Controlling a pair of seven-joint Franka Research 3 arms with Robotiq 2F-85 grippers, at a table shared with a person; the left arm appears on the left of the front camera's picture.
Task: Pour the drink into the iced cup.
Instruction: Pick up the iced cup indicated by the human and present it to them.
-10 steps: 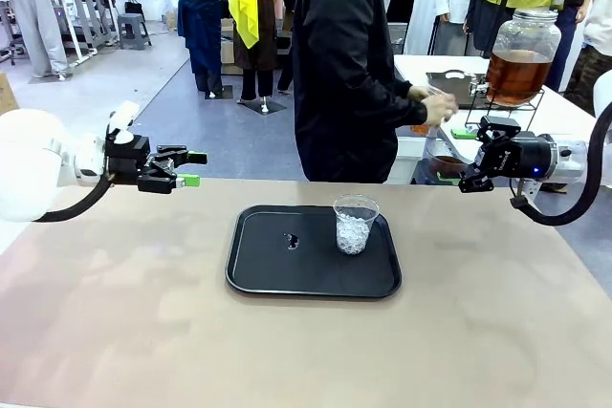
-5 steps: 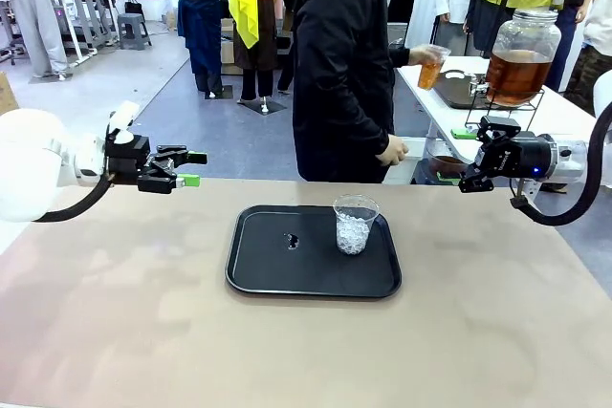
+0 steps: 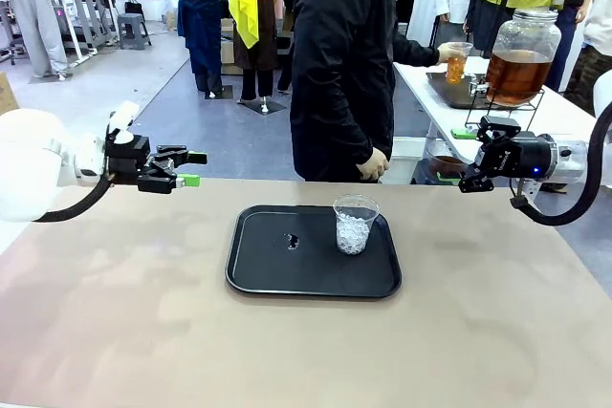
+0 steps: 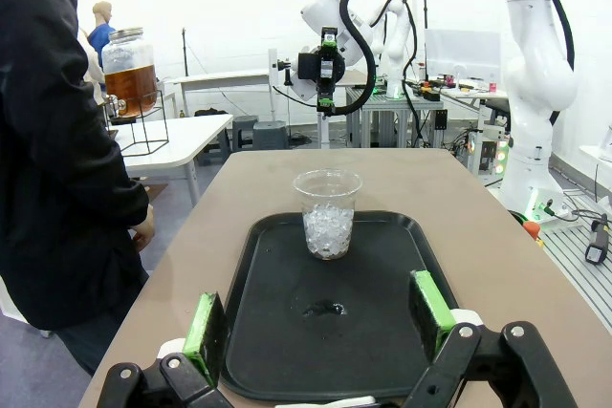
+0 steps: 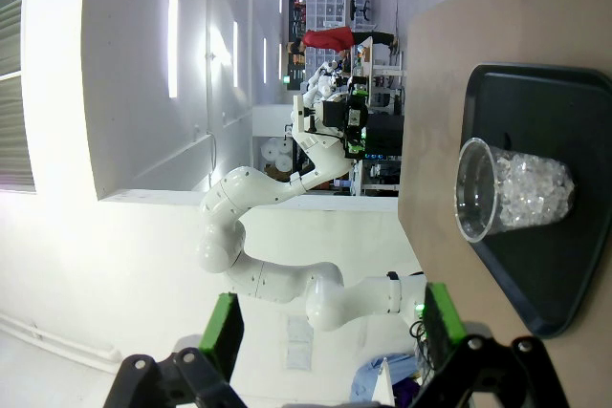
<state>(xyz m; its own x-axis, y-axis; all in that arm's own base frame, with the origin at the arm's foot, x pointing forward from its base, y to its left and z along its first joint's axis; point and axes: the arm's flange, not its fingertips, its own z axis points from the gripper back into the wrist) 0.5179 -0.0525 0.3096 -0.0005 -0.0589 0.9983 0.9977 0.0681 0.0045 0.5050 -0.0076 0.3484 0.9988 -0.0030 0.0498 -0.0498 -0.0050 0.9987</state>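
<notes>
Moved since earlier: person (image 3: 339,64) now holds the small cup (image 3: 456,64) farther out, just beside the jar dispenser (image 3: 524,37), and the free hand (image 3: 373,165) hangs lower by the coat; both arms and the iced cup (image 3: 355,225) sit as they did.
Drink: amber drink (image 3: 516,75) fills the lower part of the dispenser on its wire stand (image 3: 502,114) on the side table (image 3: 574,117), well apart from the tray; a portion is in the small cup, over that side table.
Iced cup: upright on the black tray (image 3: 313,284), right of its middle, ice in the bottom half, no liquid visible.
Robot left: left hand (image 3: 191,168) hovers over the far left edge of the tabletop (image 3: 143,312), fingers spread, holding nothing.
Robot right: right hand (image 3: 467,181) hovers at the far right edge, green pads wide apart, empty, between side table and tray.
Tray mark: small dark spot (image 3: 292,242) left of the iced cup; spill or object, cannot tell.
Risk, handover: if the small cup is passed to a robot hand, a late or off-centre closing would likely drop it and spill the drink.
Risk, squeeze: the cup looks thin-walled; too firm a grip could buckle it and push liquid over the rim.
Risk, pour: tipping fast or from high would probably splash off the ice; a spout off the rim lands on the tray.
Risk, knock: the iced cup looks light, so a nudge at its rim could topple it.
</notes>
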